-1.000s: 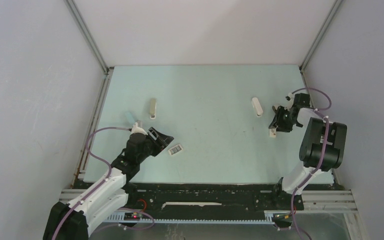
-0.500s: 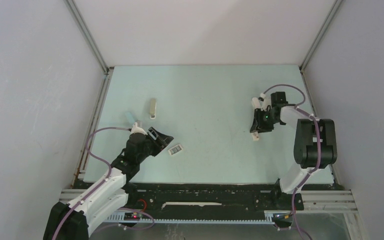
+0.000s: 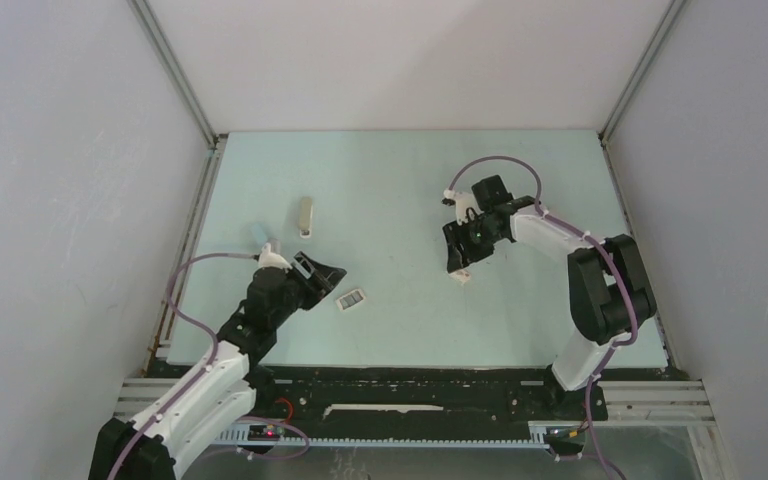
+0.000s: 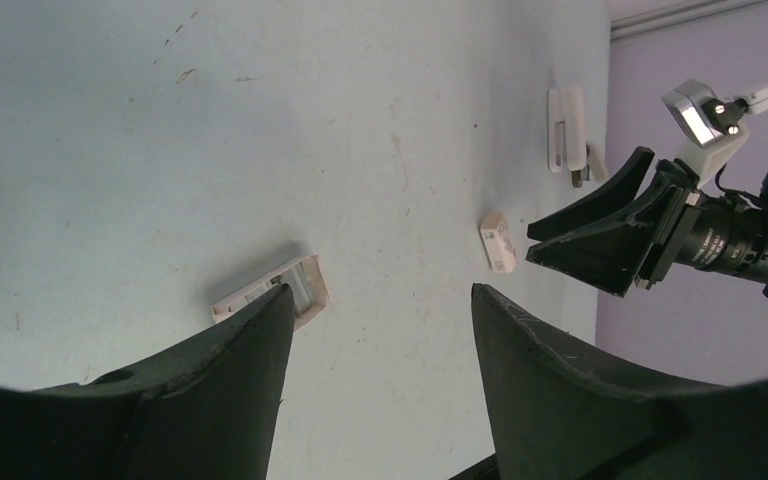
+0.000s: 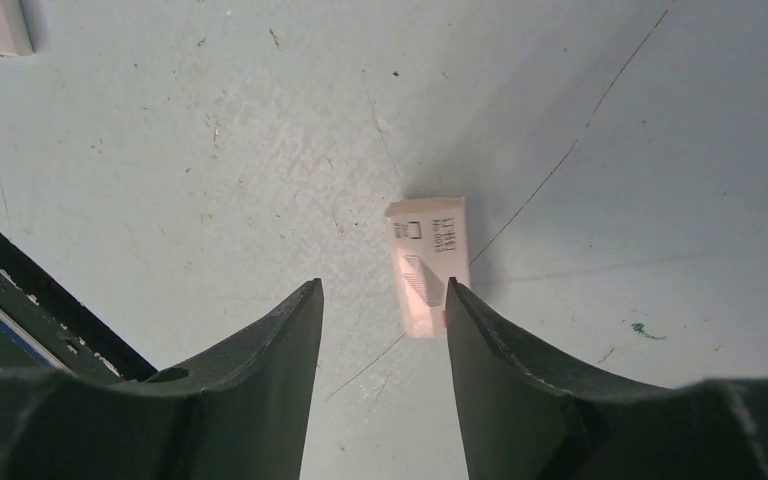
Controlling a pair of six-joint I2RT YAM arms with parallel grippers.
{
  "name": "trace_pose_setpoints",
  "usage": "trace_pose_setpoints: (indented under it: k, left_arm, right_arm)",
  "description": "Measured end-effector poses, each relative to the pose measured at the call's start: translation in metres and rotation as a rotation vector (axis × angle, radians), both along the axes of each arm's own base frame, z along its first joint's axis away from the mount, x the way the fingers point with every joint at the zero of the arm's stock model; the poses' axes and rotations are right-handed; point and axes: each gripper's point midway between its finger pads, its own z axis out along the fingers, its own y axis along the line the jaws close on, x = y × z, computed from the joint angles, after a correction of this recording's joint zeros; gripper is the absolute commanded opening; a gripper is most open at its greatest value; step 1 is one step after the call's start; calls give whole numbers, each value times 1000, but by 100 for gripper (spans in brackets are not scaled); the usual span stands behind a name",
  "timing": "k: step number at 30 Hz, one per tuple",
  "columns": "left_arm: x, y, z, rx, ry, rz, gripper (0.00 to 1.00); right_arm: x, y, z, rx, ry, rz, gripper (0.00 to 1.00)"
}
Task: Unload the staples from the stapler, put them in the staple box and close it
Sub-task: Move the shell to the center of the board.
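Right fingers (image 5: pixel 260 390), apart, frame a small printed box (image 5: pixel 427 265) mid-desk. Left fingers (image 4: pixel 210 390), also apart, hover by a second box (image 4: pixel 305 285) near left. The stapler (image 4: pixel 566 128) lies farther right.

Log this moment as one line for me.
left hand open near tray | right hand open over printed box | stapler not held | staples visible in tray

right pincer (image 5: pixel 381 288) | swung leftward; small printed box (image 5: pixel 428 262) came along with it
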Motion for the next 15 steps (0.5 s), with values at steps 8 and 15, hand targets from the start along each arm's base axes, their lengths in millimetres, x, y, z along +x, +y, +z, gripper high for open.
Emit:
trace_pose_setpoints:
  k: [8, 15]
  left_arm:
    - [-4, -3, 17, 43, -106, -81, 77]
    - [-10, -15, 28, 114, -219, -229, 87]
  right_arm:
    - [-2, 0, 15, 8, -40, 52, 59]
    - [-12, 11, 86, 176, -222, 234, 59]
